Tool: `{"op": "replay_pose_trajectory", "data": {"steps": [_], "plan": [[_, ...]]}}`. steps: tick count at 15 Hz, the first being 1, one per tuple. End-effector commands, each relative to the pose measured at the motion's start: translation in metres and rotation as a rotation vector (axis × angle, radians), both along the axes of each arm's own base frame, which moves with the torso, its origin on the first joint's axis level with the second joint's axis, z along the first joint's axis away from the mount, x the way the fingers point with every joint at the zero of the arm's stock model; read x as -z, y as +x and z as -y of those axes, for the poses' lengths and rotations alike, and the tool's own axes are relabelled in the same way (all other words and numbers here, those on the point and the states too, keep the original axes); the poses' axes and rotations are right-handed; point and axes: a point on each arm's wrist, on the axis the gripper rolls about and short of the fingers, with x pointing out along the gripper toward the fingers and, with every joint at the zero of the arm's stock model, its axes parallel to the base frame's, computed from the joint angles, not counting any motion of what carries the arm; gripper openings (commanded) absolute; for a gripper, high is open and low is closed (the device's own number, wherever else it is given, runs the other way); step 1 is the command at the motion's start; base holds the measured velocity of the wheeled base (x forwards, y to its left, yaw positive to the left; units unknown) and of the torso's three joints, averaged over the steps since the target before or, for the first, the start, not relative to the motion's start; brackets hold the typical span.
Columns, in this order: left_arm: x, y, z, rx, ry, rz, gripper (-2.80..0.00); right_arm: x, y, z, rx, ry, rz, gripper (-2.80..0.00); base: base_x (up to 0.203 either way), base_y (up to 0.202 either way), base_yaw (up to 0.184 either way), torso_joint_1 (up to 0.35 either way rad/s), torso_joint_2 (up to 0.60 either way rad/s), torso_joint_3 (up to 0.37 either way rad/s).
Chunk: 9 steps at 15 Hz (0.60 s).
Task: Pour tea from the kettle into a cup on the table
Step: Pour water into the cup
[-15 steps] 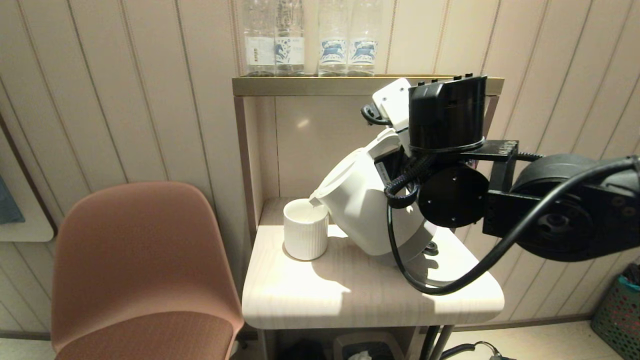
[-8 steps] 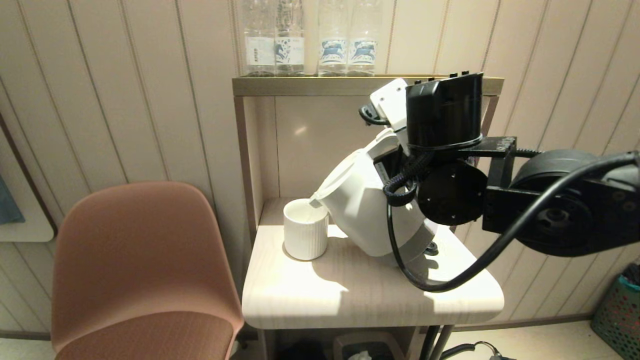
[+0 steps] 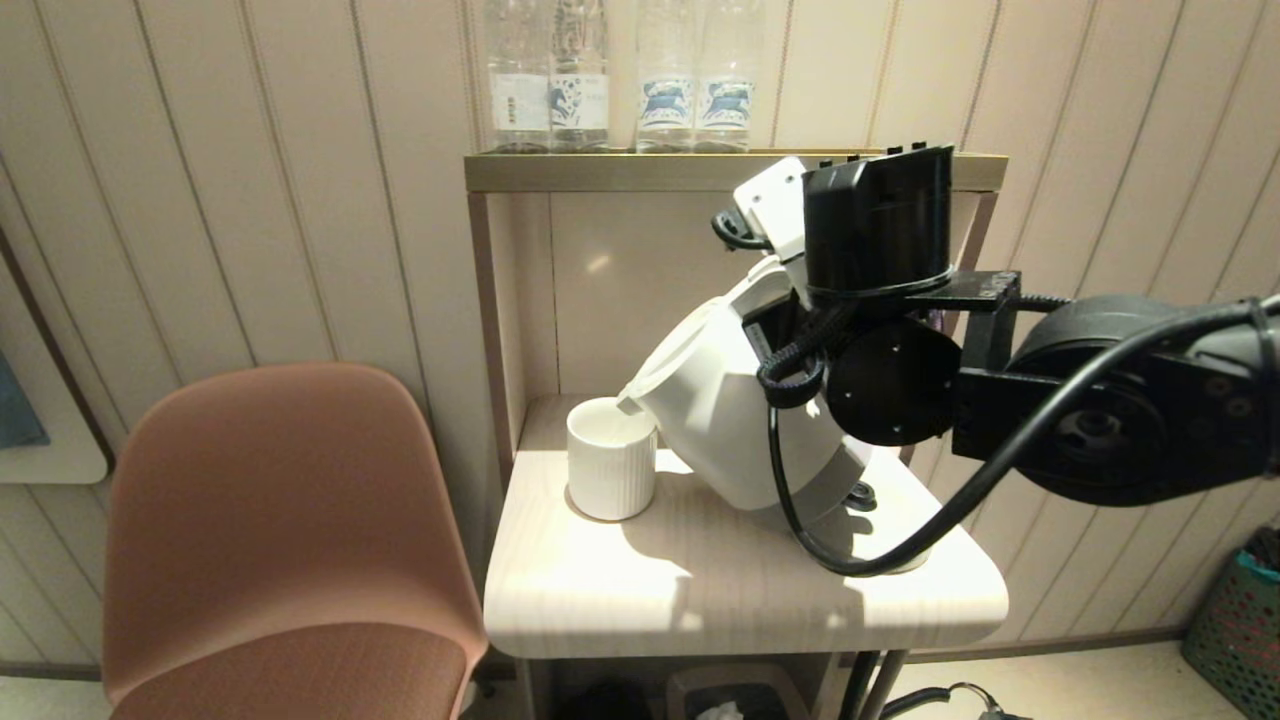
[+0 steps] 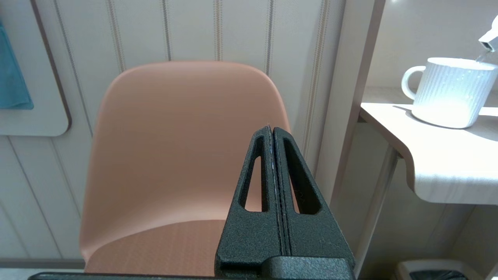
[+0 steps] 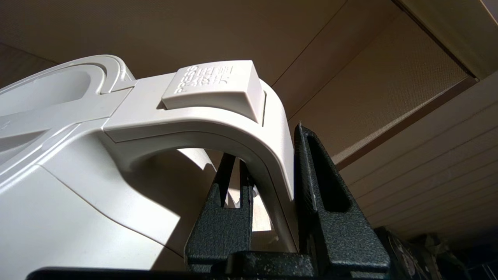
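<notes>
- At centre of the head view, the kettle (image 3: 720, 420) is tilted toward the left of the frame, its base edge lifted off the worktop (image 3: 700, 590).
- Kettle spout (image 3: 630, 402) sits just above the right rim of the cup (image 3: 611, 458); lid stays flat against the body.
- Cup stands upright on the worktop, left of the kettle, near the shelf frame (image 3: 495, 330). Left wrist view shows a small loop handle on the cup (image 4: 451, 91) and the spout tip (image 4: 489, 39) at the upper right corner of that frame, over the cup's rim.
- Right claw (image 5: 272, 194): clamped on the kettle's loop handle (image 5: 268, 128), one finger inside the loop, one outside, both pressed to the handle wall. Press button on the handle top reads "PRESS".
- Right arm fills the right half of the head view, black cable looping down onto the worktop.
- Left claw (image 4: 273, 134): fingers pressed together, holding nothing, low beside the worktop and pointed at the pinkish-brown chair (image 4: 186, 147).
- Clear plastic bottles (image 3: 620, 75) stand in a row on the brass-coloured shelf top, upper centre of the head view.
- Green basket (image 3: 1235, 620) at the lower right corner of the head view.
</notes>
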Motion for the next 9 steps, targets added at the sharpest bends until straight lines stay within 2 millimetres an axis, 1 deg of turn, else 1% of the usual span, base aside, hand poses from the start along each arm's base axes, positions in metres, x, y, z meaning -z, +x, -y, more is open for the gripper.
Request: {"op": "replay_pose_trajectory", "data": {"steps": [1,9], "plan": [[-0.0001,-0.0001,0.0,-0.001,-0.001,0.001,-2.8,0.0007,0.0009,0.0,0.006,-0.003,-0.001,-2.8,0.0,0.0,0.0,0.0,0.0,0.0],[-0.0002,-0.0001,0.0,-0.001,-0.001,0.002,-2.8,0.0015,0.003,-0.0035,0.002,-0.014,-0.006,-2.8,0.0,0.0,0.0,0.0,0.0,0.0]]}}
